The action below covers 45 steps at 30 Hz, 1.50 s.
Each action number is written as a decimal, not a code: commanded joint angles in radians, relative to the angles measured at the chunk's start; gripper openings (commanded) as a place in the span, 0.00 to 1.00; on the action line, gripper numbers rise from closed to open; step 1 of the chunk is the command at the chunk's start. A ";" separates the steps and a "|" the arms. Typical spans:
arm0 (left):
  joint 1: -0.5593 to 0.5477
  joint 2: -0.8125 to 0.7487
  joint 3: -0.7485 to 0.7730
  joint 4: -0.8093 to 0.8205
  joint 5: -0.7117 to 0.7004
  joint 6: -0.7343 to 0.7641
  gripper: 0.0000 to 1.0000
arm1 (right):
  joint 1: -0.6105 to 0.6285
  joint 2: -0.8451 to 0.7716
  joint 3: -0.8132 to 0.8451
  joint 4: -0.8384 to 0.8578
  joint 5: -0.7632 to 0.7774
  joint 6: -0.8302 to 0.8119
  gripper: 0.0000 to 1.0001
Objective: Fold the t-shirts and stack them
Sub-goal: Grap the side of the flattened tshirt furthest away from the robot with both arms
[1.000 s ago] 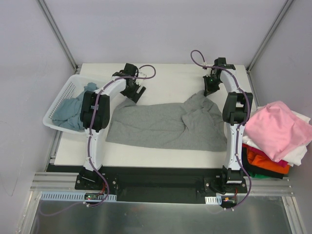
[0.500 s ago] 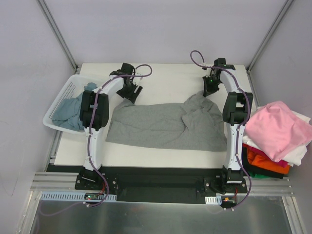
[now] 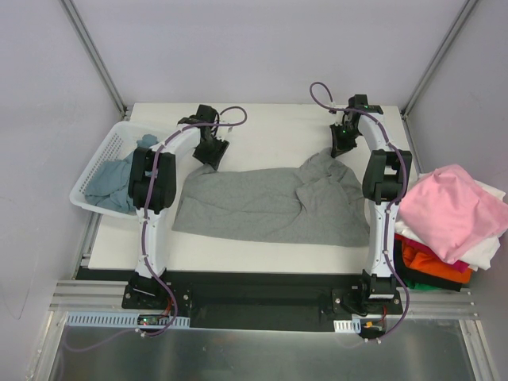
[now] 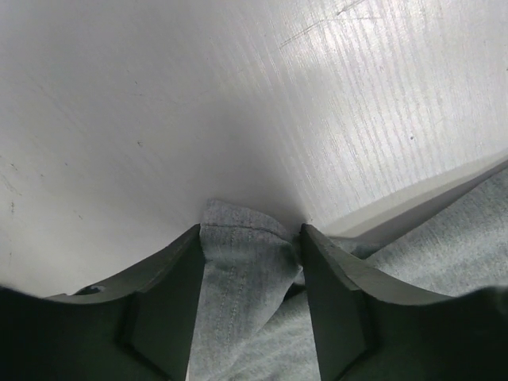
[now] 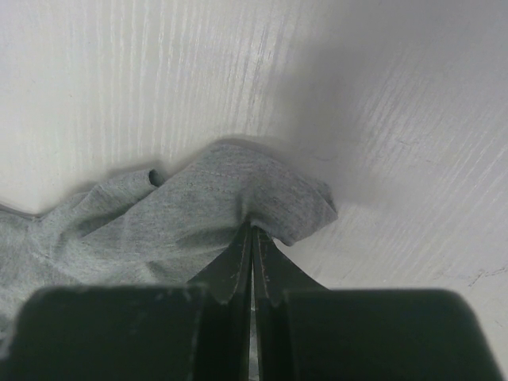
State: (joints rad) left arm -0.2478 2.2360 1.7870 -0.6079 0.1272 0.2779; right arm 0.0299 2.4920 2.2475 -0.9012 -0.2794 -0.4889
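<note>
Top external shows the soft heather-grey t-shirt [image 3: 262, 205] rumpled at centre. The right gripper [image 3: 340, 151] at one o'clock pinches its knit corner. The left gripper [image 3: 213, 154] at eleven o'clock straddles a stitched hem, fingers spread.

Top cam: high, behind the arm bases [image 3: 151, 290], looking down and forward over the whole table [image 3: 270, 119], grey t-shirt [image 3: 262, 202] mid-frame. Left wrist cam: tight close-up past left gripper [image 4: 250, 234] onto the shirt's far-left corner. Right wrist cam: equally tight, past right gripper [image 5: 252, 230], far-right corner. All share shirt and tabletop.
</note>
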 commanded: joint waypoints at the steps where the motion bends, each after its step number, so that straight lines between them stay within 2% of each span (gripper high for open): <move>1: 0.001 -0.038 -0.008 -0.030 0.014 0.001 0.47 | 0.011 -0.053 -0.008 -0.019 -0.037 -0.011 0.01; 3: 0.001 -0.030 0.003 -0.030 0.011 0.009 0.40 | 0.015 -0.051 -0.008 -0.022 -0.034 -0.016 0.01; 4: 0.001 -0.027 0.008 -0.030 0.005 0.012 0.31 | 0.013 -0.053 -0.011 -0.027 -0.029 -0.017 0.01; 6: 0.001 -0.016 0.023 -0.033 0.002 0.018 0.22 | 0.016 -0.059 -0.017 -0.027 -0.020 -0.023 0.01; 7: 0.001 -0.013 0.029 -0.032 -0.006 0.018 0.08 | 0.018 -0.064 -0.025 -0.025 -0.014 -0.023 0.01; 9: 0.001 -0.006 0.043 -0.032 -0.012 0.023 0.00 | 0.021 -0.079 -0.035 -0.016 0.000 -0.027 0.01; 18: 0.001 -0.027 0.075 -0.035 -0.047 0.038 0.00 | 0.031 -0.180 -0.100 0.007 0.057 -0.046 0.01; 25: -0.001 -0.102 0.046 -0.038 -0.055 0.049 0.00 | 0.031 -0.344 -0.202 0.010 0.091 -0.082 0.01; 33: -0.005 -0.185 -0.027 -0.041 -0.087 0.064 0.00 | 0.034 -0.511 -0.308 -0.027 0.078 -0.108 0.01; 45: -0.038 -0.340 -0.167 -0.056 -0.121 0.093 0.00 | 0.045 -0.752 -0.578 -0.085 0.049 -0.142 0.01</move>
State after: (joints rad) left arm -0.2680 1.9839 1.6638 -0.6380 0.0246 0.3523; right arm 0.0666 1.8526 1.7317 -0.9367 -0.2005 -0.5995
